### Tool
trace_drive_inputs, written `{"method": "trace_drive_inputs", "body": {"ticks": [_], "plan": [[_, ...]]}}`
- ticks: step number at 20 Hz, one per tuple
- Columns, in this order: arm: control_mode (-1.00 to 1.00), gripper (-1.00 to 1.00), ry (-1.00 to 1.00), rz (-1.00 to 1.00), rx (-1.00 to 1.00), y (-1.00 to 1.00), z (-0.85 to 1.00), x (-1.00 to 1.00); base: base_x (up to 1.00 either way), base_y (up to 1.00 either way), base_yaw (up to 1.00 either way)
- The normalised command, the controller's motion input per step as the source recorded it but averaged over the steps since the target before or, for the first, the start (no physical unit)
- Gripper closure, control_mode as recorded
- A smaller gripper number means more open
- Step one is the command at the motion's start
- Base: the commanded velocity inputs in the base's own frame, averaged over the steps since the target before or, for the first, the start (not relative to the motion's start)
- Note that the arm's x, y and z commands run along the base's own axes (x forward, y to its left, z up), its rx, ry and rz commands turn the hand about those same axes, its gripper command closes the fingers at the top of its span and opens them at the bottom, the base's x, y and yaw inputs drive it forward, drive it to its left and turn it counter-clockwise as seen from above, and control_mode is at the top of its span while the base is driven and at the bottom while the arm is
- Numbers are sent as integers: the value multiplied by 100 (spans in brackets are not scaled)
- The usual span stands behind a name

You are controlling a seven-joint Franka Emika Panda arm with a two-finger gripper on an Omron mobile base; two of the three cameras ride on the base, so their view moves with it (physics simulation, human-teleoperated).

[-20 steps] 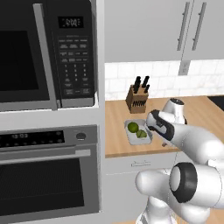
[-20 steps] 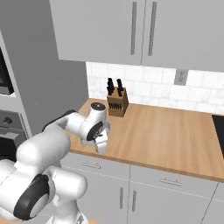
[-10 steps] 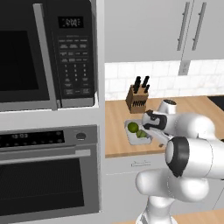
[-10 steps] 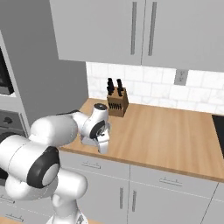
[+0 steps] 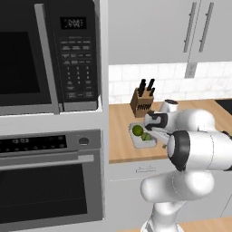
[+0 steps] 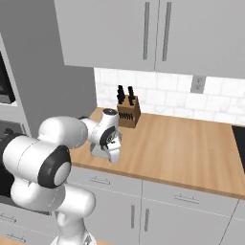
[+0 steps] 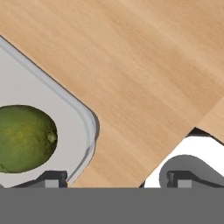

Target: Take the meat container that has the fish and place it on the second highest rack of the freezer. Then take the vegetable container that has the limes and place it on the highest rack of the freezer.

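Microwave (image 5: 50,54) above oven (image 5: 50,181), far left. Tray (image 5: 141,140) with limes (image 5: 137,130) on wooden counter (image 6: 182,143), before knife block (image 5: 142,100). End effector (image 5: 157,132) at tray's right rim, fingers apart, straddling the tray wall.

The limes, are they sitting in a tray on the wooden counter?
Yes, the limes lie in a pale tray resting on the wooden counter.

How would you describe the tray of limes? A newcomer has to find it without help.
Start at the wooden countertop right of the oven stack. In front of the brown knife block, near the counter's front edge, lies a shallow pale grey tray holding two round yellow-green limes. It is the one container there, and the robot's claw is at its side.
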Motion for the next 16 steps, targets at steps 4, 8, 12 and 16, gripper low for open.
{"method": "trace_drive_inputs", "body": {"ticks": [4,8,12,16], "plan": [[-100,-100,-3,0,0,0,1,-1,0,0,0],[-100,-100,1,0,-2,0,-9,21,0,0,0],[-100,-100,4,0,-9,0,-46,23,0,0,0],[-100,100,4,0,-13,1,-59,11,0,0,0]]}}
